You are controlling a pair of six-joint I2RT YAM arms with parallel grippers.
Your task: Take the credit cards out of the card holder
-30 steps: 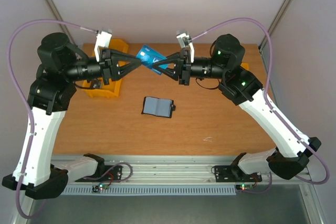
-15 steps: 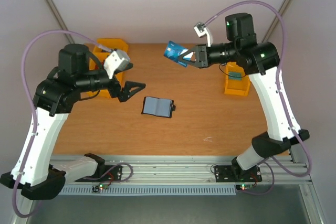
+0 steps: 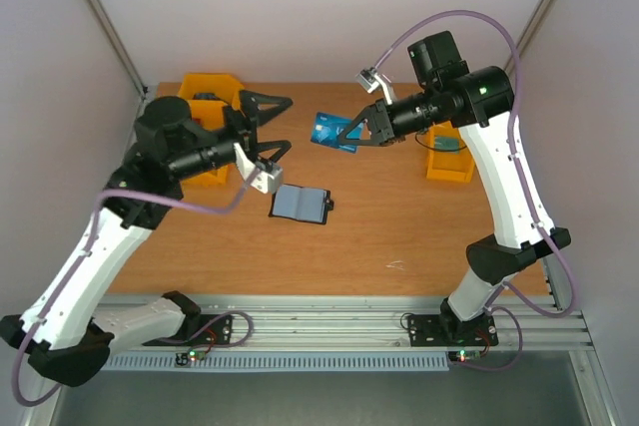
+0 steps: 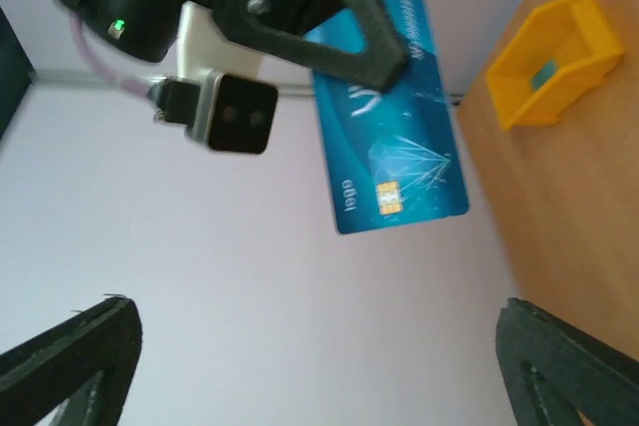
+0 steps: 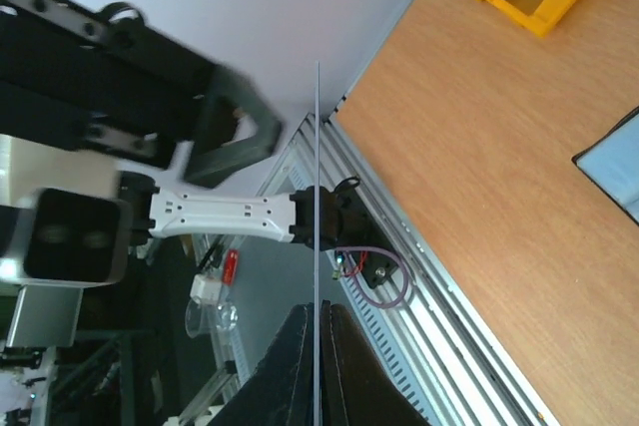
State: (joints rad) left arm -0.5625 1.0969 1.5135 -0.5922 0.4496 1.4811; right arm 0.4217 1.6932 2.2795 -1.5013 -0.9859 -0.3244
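The card holder lies open to reach; yellow bins stand well apart

A blue credit card with a gold chip hangs tilted against the pale wall, pinched near its upper edge by the black right gripper, a small white camera just beside it. The left gripper has its dark fingertips spread wide at the bottom corners, touching nothing. At the right a yellow bin stands on the wooden table.

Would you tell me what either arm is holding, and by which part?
The right arm's fingers pinch the blue credit card by the end opposite its chip; the left arm's fingers hold nothing.
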